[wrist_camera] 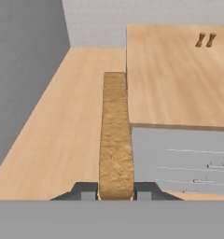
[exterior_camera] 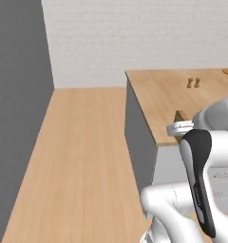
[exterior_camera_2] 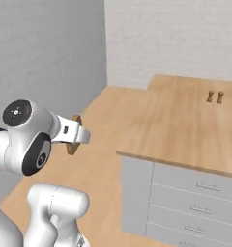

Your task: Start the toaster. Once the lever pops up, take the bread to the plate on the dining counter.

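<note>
Thin tan slice of bread (wrist_camera: 115, 135), brown-crusted, sits edge-on, clamped in my pincer (wrist_camera: 115, 190), short of the light-wood table (wrist_camera: 179, 74). I'd keep it level, carry it well clear over the table edge.

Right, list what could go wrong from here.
The bread is pinched on edge between the fingers around its middle, jutting out above and below them, so it may tip or slip. It sits close to the dining counter corner and could clip it.
</note>
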